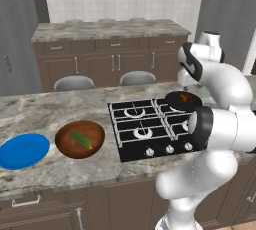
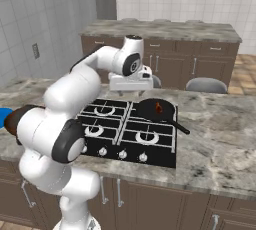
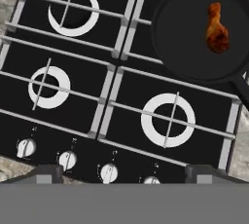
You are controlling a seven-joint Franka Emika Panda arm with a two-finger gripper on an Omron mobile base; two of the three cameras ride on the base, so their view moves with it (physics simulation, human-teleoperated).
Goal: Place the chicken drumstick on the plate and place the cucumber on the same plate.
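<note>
The reddish-brown chicken drumstick [image 3: 217, 28] lies inside a black frying pan [image 3: 194, 47] on the stove's far right burner; the drumstick [image 2: 158, 107] also shows in the right base view. The green cucumber [image 1: 81, 139] rests in a round wooden bowl [image 1: 80, 139] on the counter left of the stove. Left of the bowl sits the bright-blue plate [image 1: 22, 150], with nothing on it. My gripper [image 3: 126, 175] hangs open above the stove, left of the pan and well above it, with nothing between its fingers. From the right base the gripper [image 2: 131, 90] hangs over the back burners.
The black four-burner cooktop [image 1: 150, 124] has a row of knobs [image 3: 68, 159] along its front. The pan's handle [image 2: 179, 125] sticks out toward the front right. Two grey stools [image 1: 74, 82] stand behind the marble island [image 1: 45, 109], and cabinets line the back wall.
</note>
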